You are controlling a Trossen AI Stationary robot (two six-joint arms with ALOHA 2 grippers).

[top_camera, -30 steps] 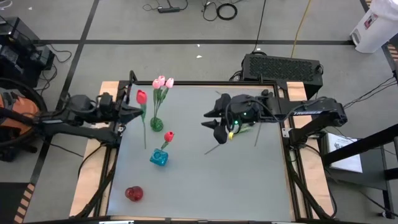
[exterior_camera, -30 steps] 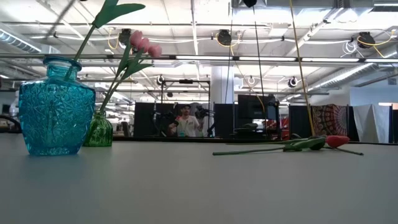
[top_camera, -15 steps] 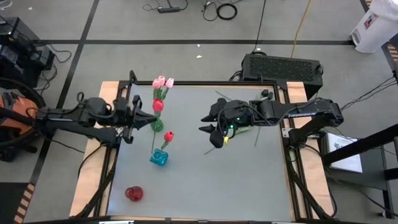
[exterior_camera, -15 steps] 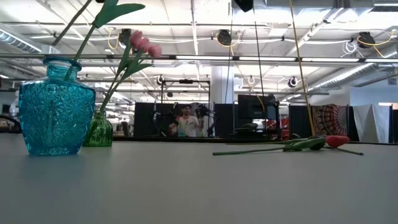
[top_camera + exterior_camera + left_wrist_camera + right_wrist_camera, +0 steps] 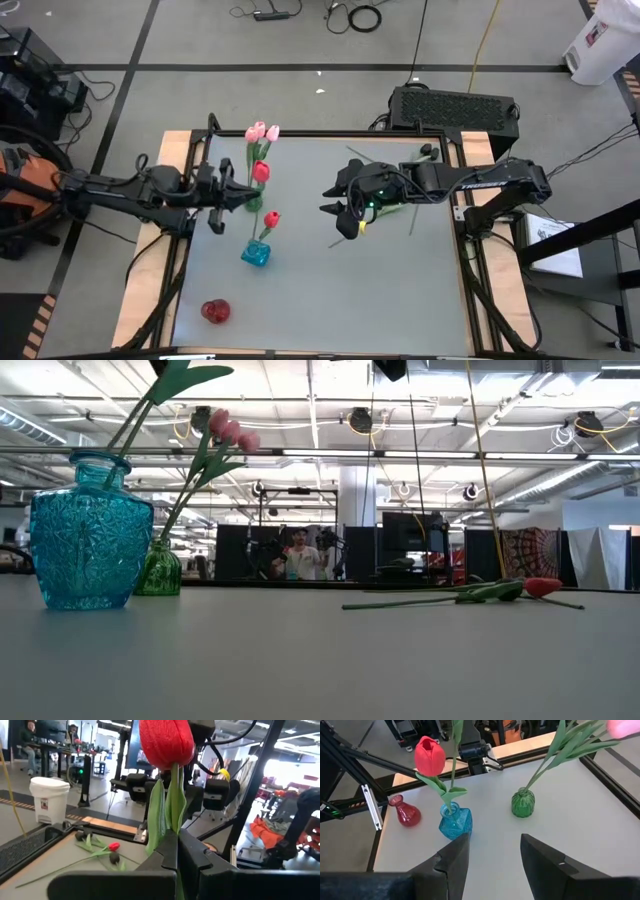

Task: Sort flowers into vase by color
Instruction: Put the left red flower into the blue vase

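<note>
The left gripper (image 5: 232, 193) hangs over the left part of the surface (image 5: 400, 290), its fingers clamped on the stem of a red tulip (image 5: 261, 171) that it carries just beside the green vase (image 5: 252, 199). That vase already holds three pink tulips (image 5: 263, 132). Near it, the blue vase (image 5: 255, 254) holds one red tulip (image 5: 271, 218), so the carried flower probably belongs there too. The red vase (image 5: 215, 311) near the front edge stands empty. Farther right, the right gripper (image 5: 347, 212) hovers with its fingers apart, holding nothing. Beneath that arm, loose flowers (image 5: 102, 852) lie on the surface: the left wrist view shows one red bud and three dark ones. So four flowers look sorted, one is in hand, and four remain; three vases in all.
</note>
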